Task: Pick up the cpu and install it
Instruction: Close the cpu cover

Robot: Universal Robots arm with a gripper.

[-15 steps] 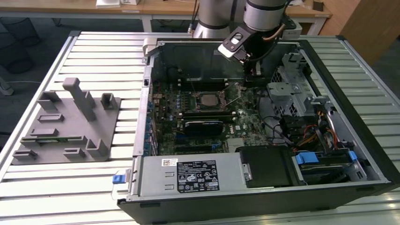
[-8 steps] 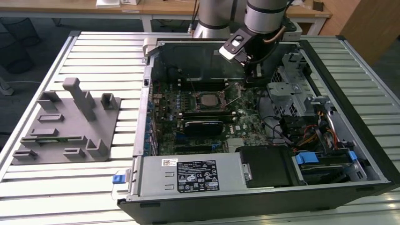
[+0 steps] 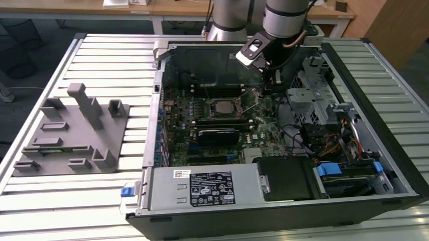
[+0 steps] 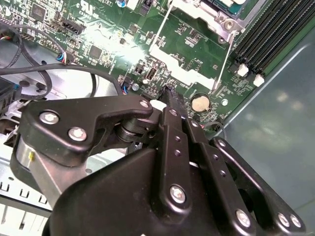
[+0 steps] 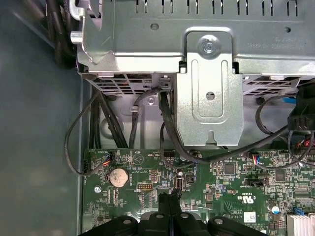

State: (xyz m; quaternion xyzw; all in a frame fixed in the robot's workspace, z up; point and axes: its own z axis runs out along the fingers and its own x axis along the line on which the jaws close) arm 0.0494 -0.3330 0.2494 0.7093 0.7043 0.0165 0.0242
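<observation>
The robot arm's (image 3: pixel 285 20) pincer (image 3: pixel 268 86) reaches down into the open computer case (image 3: pixel 402 150), its two fingers pressed together with nothing visible between them. Its tip hangs close over the green circuit board (image 3: pixel 261 130), near a coin battery (image 5: pixel 118 177) and just to the exterior view's right of the socket (image 3: pixel 221 98). I cannot tell whether it touches. A pale square lies flat in that socket, probably the cpu (image 3: pixel 220 106), apart from the pincer. The wire lever (image 4: pixel 223 59) stands raised, so the chip looks seated but unclamped. The closed fingers likely form a narrow tip for nudging, not carrying
</observation>
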